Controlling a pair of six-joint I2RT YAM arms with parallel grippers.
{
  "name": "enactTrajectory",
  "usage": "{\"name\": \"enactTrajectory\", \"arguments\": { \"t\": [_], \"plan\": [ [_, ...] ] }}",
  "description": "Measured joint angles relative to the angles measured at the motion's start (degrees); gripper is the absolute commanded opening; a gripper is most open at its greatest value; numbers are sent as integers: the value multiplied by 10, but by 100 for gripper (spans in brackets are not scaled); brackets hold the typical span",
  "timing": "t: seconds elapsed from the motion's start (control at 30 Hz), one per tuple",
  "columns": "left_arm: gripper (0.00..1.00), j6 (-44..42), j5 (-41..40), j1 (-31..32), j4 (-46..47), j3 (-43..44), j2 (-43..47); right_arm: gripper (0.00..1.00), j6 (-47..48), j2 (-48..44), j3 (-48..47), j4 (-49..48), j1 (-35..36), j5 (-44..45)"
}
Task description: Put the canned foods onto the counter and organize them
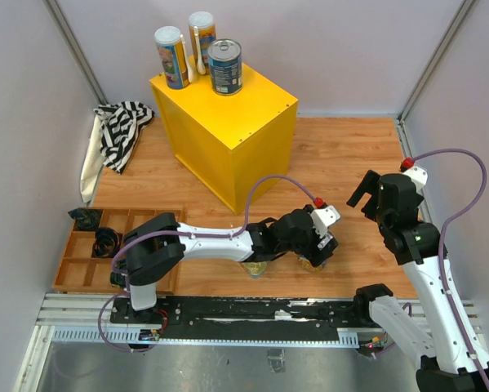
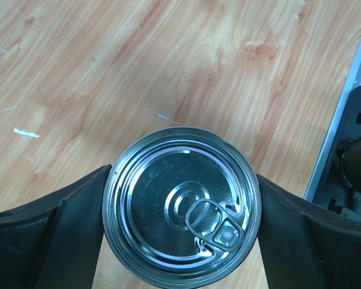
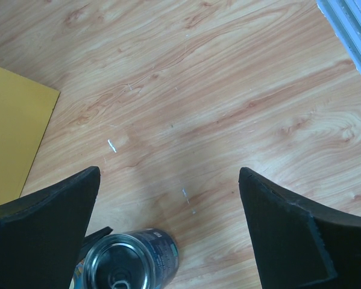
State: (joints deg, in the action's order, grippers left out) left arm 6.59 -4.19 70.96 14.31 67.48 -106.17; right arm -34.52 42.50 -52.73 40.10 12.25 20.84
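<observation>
Left arm (image 1: 211, 238): low and stretched rightward along the near edge of the worktop (image 1: 350, 155), wrist slanting slightly down.
Left hand (image 2: 181, 192): closed around the silver-topped can (image 2: 181, 211); both dark fingers (image 2: 59, 229) press on opposite sides of its rim.
Silver-topped can: upright, ringed bright lid with the pull tab intact. The right wrist view shows a blue label on its side. It is held above the wooden worktop near the front, right of centre.
Gold-coloured item (image 1: 256, 268): on the worktop, mostly hidden under the left forearm; its shape cannot be told.
Right arm (image 1: 428, 269): raised at the right side, elbow bent.
Right hand (image 3: 169, 174): fingers spread wide, gripping nothing, above bare wood beyond the can.
Wooden tray (image 1: 61, 273): near left corner, with small dark objects in its compartments.
Counter (image 1: 228, 147): yellow box at far centre.
On the counter's far edge: tall slim cylinder (image 1: 172, 57), second cylinder (image 1: 202, 34) and blue-labelled can (image 1: 225, 67), all upright and close together.
Striped cloth (image 1: 122, 126): on the worktop left of the counter.
</observation>
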Motion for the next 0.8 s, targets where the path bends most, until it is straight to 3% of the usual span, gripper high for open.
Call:
{"name": "enactTrajectory", "arguments": {
  "t": [0.23, 0.8],
  "plan": [
    [0, -10, -50, 0, -47, 23, 50, 98, 0, 7, -6, 1, 0, 2],
    [0, -75, -172, 0, -205, 288, 74, 98, 7, 64, -31, -35, -17, 4]
  ]
}}
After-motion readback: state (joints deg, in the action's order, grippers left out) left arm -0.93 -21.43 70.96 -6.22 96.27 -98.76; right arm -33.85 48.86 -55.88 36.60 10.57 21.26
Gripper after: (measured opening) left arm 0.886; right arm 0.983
